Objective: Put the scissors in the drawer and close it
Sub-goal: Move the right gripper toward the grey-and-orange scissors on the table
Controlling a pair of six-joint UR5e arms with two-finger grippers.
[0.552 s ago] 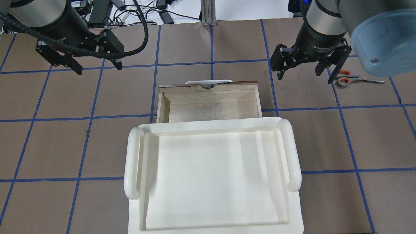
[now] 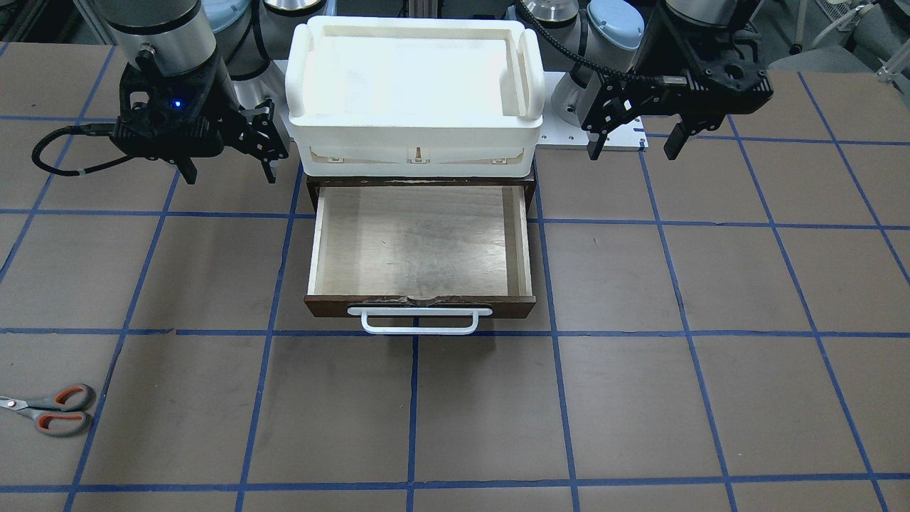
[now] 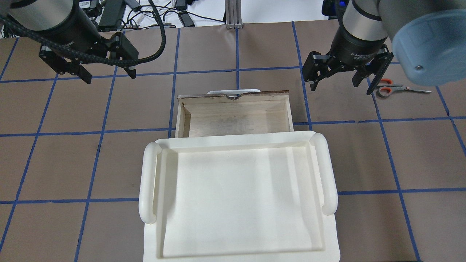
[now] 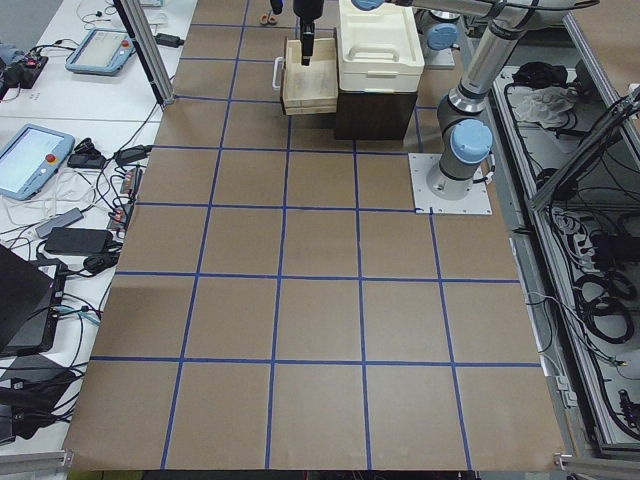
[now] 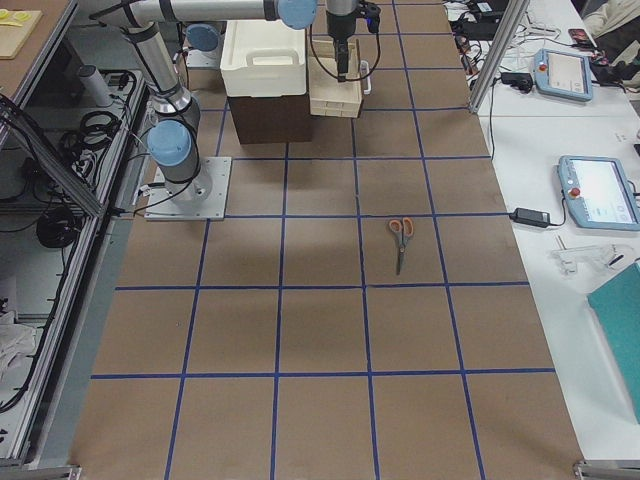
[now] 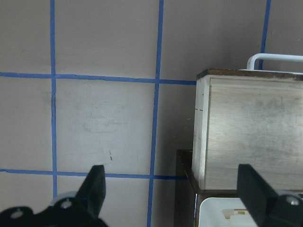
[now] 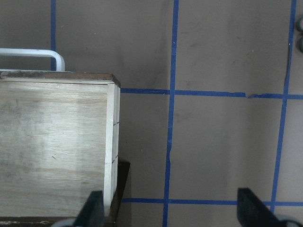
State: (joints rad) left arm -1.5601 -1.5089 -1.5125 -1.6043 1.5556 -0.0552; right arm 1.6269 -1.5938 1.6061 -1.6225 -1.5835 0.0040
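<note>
Brown paper crossed by a grid of blue tape (image 2: 414,412) covers the table (image 2: 640,398), which is flanked on one long side by a white bench strewn with cables and screened handsets (image 5: 598,195). Seen from overhead, the drawer (image 3: 236,116) stands pulled out toward 12 o'clock from under a white tray-box (image 3: 236,140). It has a dark brown front, a white bar handle (image 2: 419,321) and a pale, worn plywood floor. The scissors (image 3: 395,88) lie flat on the table with their slim dark blades together and their looped handles grey and orange. They are between 2 and 3 o'clock from the drawer and well apart from it. Their long axis runs from 9 to 3 o'clock, with the handles at the 9 end and the tips pointing to 3. The right jaws hang apart over the table at 2 o'clock from the drawer, just to the 9 o'clock side of the scissors and gripping nothing. The left jaws hang apart at 10 o'clock from the drawer, also gripping nothing
</note>
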